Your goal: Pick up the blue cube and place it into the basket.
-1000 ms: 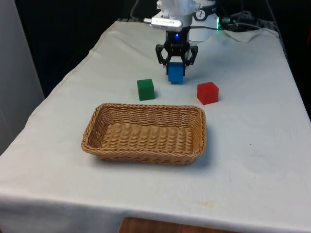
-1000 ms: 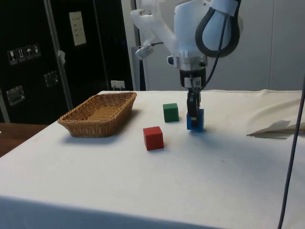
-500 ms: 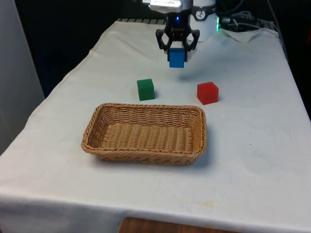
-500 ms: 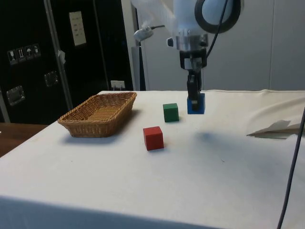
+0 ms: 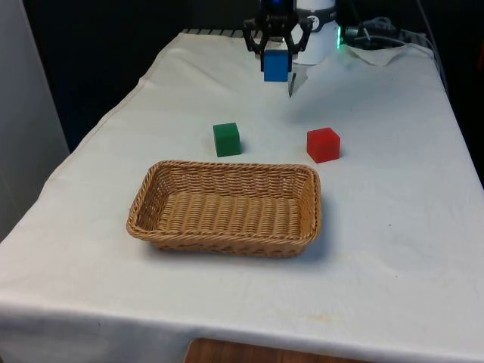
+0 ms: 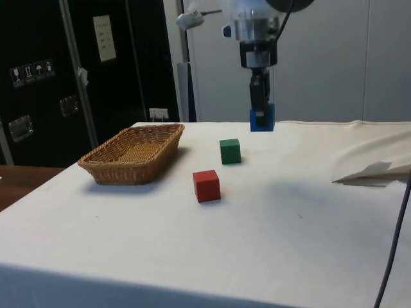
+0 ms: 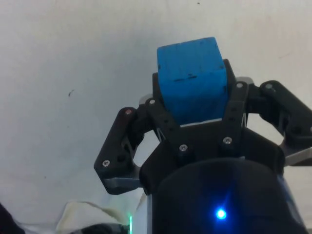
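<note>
Above white cloth [image 5: 393, 151] — blue cube [image 5: 276, 66] betw. jaws, airborne

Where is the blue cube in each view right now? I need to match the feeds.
Front view: blue cube held in the hand, in the air beyond the green cube.
Side view: blue cube lifted clear of the cloth, above and right of the green cube.
Wrist view: blue cube clamped between the fingers.
Shared landmark: the green cube.
</note>
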